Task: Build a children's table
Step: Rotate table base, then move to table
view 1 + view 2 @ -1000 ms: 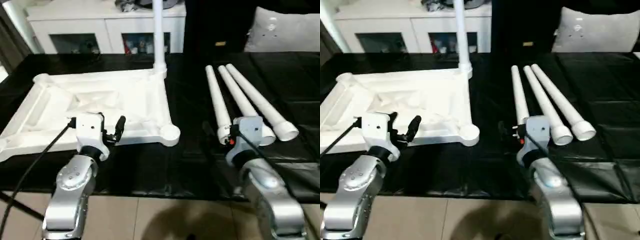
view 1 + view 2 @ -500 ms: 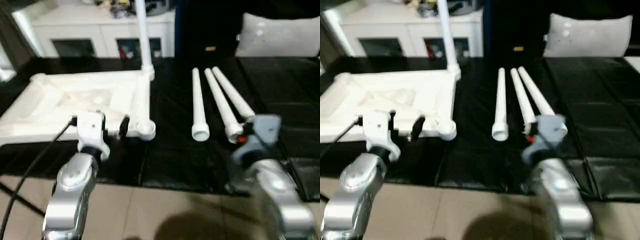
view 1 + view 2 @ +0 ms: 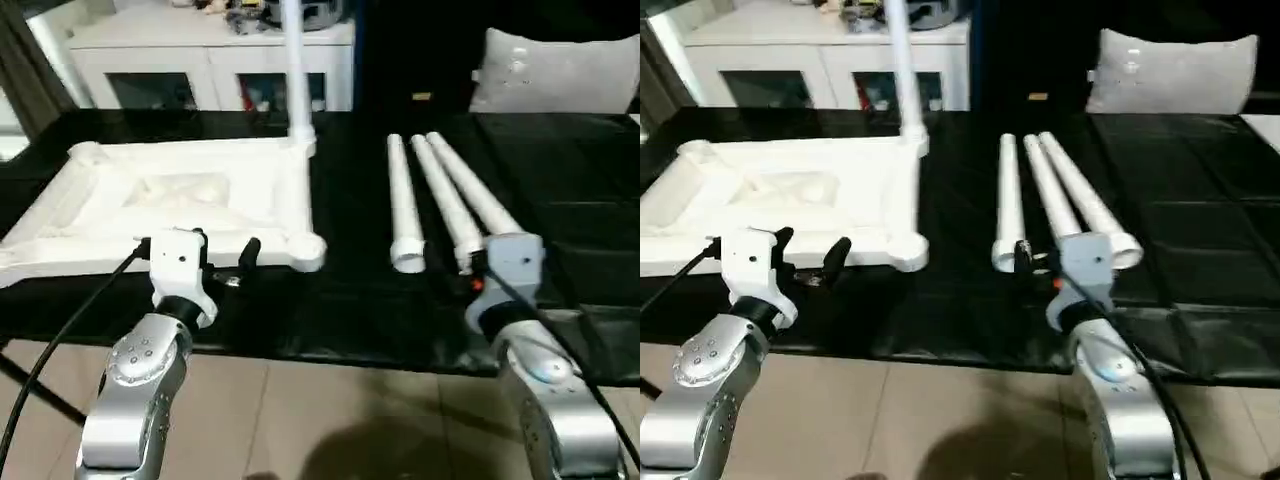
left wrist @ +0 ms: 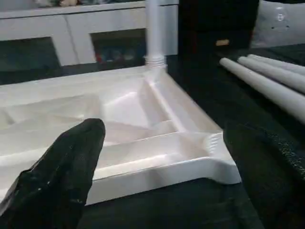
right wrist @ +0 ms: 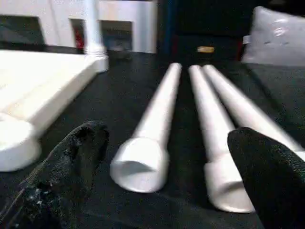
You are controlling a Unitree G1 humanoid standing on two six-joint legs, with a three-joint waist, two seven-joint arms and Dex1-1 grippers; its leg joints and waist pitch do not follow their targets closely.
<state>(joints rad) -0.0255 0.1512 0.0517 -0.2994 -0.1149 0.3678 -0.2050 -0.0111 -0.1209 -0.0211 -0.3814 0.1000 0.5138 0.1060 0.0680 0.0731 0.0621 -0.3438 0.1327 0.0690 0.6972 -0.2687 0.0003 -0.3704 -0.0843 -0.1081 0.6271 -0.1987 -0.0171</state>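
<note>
The upturned tabletop [image 3: 190,195], one leg [image 3: 296,70] upright in its far corner, lies before the open left claw [image 3: 220,262]; three loose legs [image 3: 445,205] lie side by side before the open right claw [image 3: 1040,262].

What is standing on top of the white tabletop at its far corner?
One white leg stands upright in the far right corner socket of the tabletop. Its upper end is cut off by the picture. Three more legs lie beside it.

The tabletop [image 3: 190,195] and legs [image 3: 445,205] are smooth white plastic with a slight sheen. The counter [image 3: 360,300] carries a black, faintly glossy sheet. The forearms [image 3: 135,385] are brushed silver metal
</note>
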